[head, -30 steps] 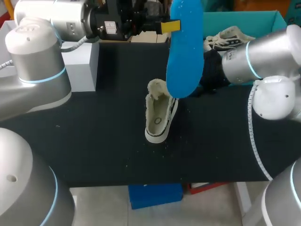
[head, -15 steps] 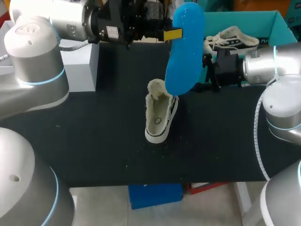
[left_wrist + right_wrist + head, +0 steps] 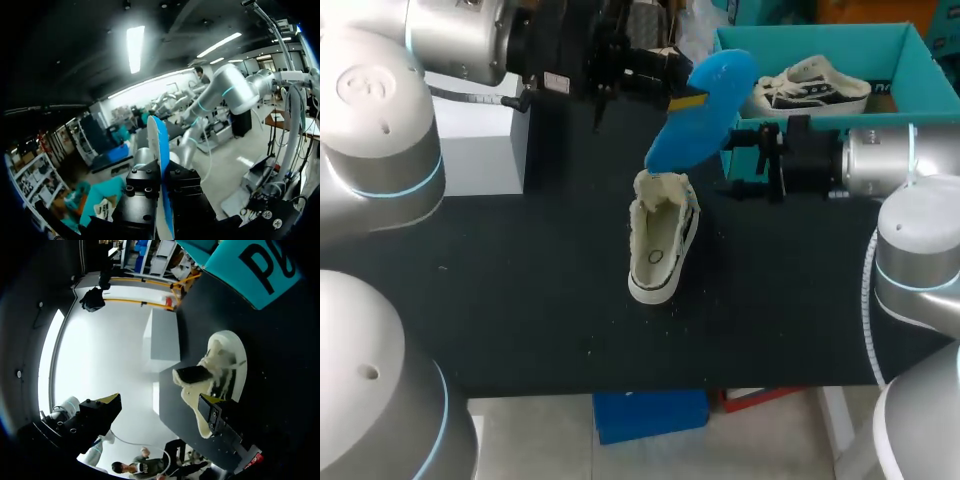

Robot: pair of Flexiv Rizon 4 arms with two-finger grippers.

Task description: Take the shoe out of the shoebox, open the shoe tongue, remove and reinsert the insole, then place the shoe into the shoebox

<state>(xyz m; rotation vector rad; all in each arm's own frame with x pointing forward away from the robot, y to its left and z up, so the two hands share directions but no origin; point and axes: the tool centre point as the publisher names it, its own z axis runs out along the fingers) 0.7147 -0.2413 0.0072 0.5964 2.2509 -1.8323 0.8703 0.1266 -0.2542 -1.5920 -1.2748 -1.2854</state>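
A cream sneaker (image 3: 660, 245) stands on the black table (image 3: 520, 290), opening upward, tongue toward the back. High above it hangs a blue insole (image 3: 705, 105), tilted, its lower end overlapping the tongue in the head view. My left gripper (image 3: 682, 92) is shut on the insole's edge. In the left wrist view the insole (image 3: 161, 160) stands edge-on between the black fingers. My right gripper (image 3: 745, 165) is open beside the shoe, a little off its right side near the tongue. In the right wrist view the sneaker (image 3: 222, 372) lies ahead of the open right gripper (image 3: 160, 407), nearer to one finger.
The teal shoebox (image 3: 910, 50) stands at the back right with a second sneaker (image 3: 815, 85) inside. A white block (image 3: 485, 140) sits at the back left, also seen as the white block (image 3: 162, 340) beyond the shoe.
My left arm has tipped the insole from hanging upright to slanted and brought it lower over the shoe. My right arm has swung round, its gripper now level beside the shoe.
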